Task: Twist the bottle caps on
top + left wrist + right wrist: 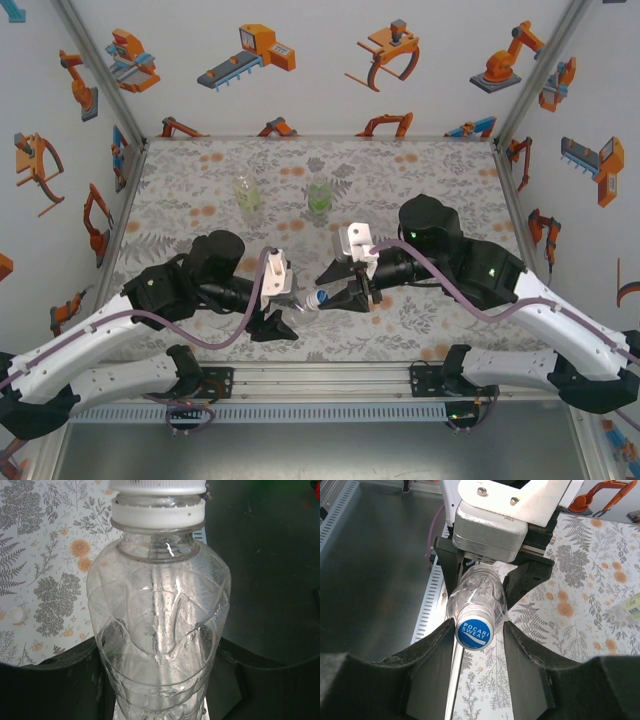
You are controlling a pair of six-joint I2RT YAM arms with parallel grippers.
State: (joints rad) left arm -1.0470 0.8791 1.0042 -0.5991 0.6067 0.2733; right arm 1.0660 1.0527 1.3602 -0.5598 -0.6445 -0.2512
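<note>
Cap: I see the blue-topped cap sitting on the neck of the colourless bottle. Its printed top faces the right wrist camera.
Cap seating: from the left wrist view a white collar sits just under the cap. I cannot tell how far the cap is threaded on.
Bottle: it lies on its side in the air at 6 o'clock from the table's middle in the top view, cap end pointing to 3 o'clock.
Left gripper: clenched on the colourless bottle's body, gripping it from the 9 o'clock side.
Right gripper: its two fingers flank the cap, one at 9 o'clock and one at 3 o'clock of it in the right wrist view, very near. I cannot tell whether they pinch it or stand just off it.
Other bottles: the yellowish bottle stands upright at 11 o'clock on the table, the green bottle upright at 12 o'clock, near each other and well apart from the grippers.
Loose cap: a pale cap lies on the cloth at 9 o'clock of the held bottle in my left wrist view.
Table: covered in a fern and orange flower print.
</note>
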